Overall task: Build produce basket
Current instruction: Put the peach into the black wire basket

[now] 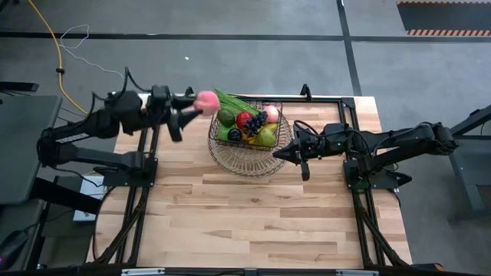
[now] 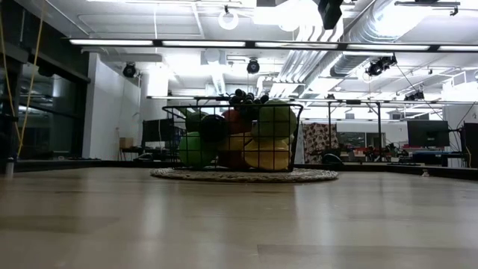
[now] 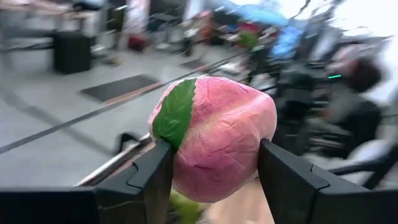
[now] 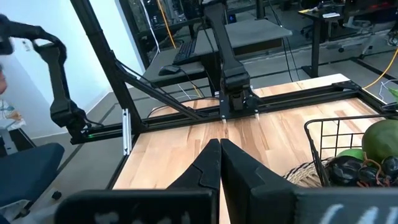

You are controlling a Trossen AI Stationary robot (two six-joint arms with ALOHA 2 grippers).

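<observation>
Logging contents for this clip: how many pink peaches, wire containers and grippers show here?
Peaches: 2, one held by the left gripper at, one in the basket
Wire containers: 1, basket
Grippers: 2, with right gripper
Total: 5

Grey floor (image 1: 230, 61) around a pale wooden table (image 1: 253, 215), dark seams and a striped hazard mat (image 1: 445, 32), yellow cable (image 1: 54, 46) trailing, white ceiling with strip lights (image 2: 246, 41) and silver ducts (image 2: 358, 37), monitors (image 2: 429, 134) on far desks, glass wall (image 2: 30, 112).
</observation>
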